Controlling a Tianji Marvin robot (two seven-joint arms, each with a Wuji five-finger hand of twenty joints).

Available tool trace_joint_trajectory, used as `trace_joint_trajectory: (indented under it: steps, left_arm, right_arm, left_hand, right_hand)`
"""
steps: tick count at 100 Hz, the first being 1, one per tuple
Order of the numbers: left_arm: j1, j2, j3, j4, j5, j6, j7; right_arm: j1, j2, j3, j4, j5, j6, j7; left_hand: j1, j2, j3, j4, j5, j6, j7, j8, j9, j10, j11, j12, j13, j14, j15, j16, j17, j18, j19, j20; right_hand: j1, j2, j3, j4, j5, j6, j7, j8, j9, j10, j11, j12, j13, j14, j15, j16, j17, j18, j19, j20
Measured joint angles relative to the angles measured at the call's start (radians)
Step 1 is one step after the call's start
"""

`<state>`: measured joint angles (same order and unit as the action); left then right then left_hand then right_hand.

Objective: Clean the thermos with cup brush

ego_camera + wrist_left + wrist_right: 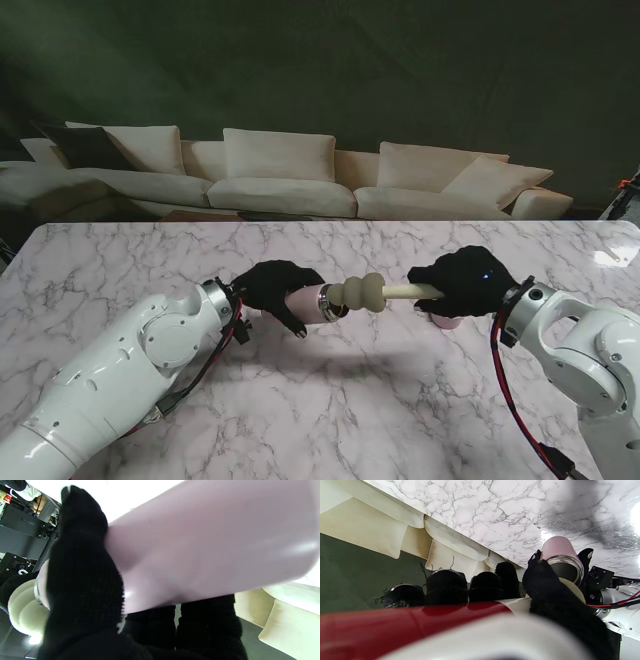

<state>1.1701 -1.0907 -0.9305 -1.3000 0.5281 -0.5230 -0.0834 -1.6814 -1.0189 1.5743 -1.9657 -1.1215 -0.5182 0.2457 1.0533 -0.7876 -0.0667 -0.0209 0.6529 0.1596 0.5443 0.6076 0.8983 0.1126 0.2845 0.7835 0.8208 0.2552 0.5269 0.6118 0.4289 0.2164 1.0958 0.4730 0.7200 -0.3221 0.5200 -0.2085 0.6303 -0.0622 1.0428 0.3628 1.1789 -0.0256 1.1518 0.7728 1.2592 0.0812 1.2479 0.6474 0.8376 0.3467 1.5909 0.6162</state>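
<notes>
White marble-veined desk (330,400); cream sofa (280,180) behind it against a dark green backdrop.

Left hand (275,290), black-gloved, grasps the pink thermos (312,304) around its body, held sideways above the desk with its steel-rimmed mouth toward the right. Left wrist view: pink wall of the thermos (212,545) fills the frame, fingers (82,580) wrapped across it.

Right hand (465,280), also gloved, is clenched on the handle of the cup brush (385,292). Brush is level; its cream, ribbed sponge head sits just at the thermos mouth, touching or nearly so. Right wrist view: handle shows red and white under the fingers (485,587); thermos opening (563,567) dark inside.

A small pink object (446,321) stands on the desk under the right hand; cannot identify it.

Writing: a faint label on dark equipment in the left wrist view, unreadable. No brand visible on thermos or brush.
</notes>
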Motion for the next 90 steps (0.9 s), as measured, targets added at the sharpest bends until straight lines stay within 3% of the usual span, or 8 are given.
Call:
trace_joint_trajectory:
  steps: [27, 58, 90]
  left_arm:
    - [0.0, 0.001, -0.002, 0.001, 0.007, 0.002, -0.002]
    - [-0.006, 0.002, -0.001, 0.003, 0.02, -0.002, -0.001]
    - [-0.035, 0.003, 0.035, 0.016, 0.016, 0.02, -0.002]
  right_arm:
    - [-0.005, 0.001, 0.011, 0.002, -0.019, 0.0, -0.001]
    - [0.035, 0.011, -0.051, 0.027, -0.09, 0.002, 0.024]
    - [0.087, 0.019, -0.132, 0.014, -0.13, 0.088, 0.153]
  left_hand:
    - [0.0, 0.0, 0.0, 0.0, 0.0, 0.0, 0.0, 0.0, 0.0, 0.0, 0.0, 0.0, 0.0, 0.0, 0.0, 0.0, 0.0, 0.0, 0.0, 0.0]
    - [0.0, 0.0, 0.0, 0.0, 0.0, 0.0, 0.0, 0.0, 0.0, 0.0, 0.0, 0.0, 0.0, -0.001, 0.0, 0.0, 0.0, -0.001, 0.0, 0.0]
    - [0.0, 0.0, 0.0, 0.0, 0.0, 0.001, 0.0, 0.0, 0.0, 0.006, 0.002, 0.0, 0.0, -0.001, 0.005, 0.002, 0.005, -0.001, 0.0, 0.0]
  right_hand:
    - [0.0, 0.0, 0.006, 0.0, 0.005, 0.0, 0.0, 0.0, 0.0, -0.001, 0.0, 0.0, 0.0, 0.0, 0.0, 0.0, 0.0, 0.0, 0.0, 0.0]
    - [0.0, 0.0, 0.022, 0.0, 0.009, 0.0, 0.0, 0.0, 0.012, -0.001, 0.0, 0.0, 0.0, -0.002, 0.008, 0.0, 0.013, 0.0, 0.0, 0.0]
    - [0.0, 0.0, 0.073, 0.0, 0.022, 0.0, 0.0, -0.001, 0.026, -0.001, 0.001, 0.0, 0.0, -0.002, 0.01, 0.001, 0.024, 0.0, 0.0, 0.0]
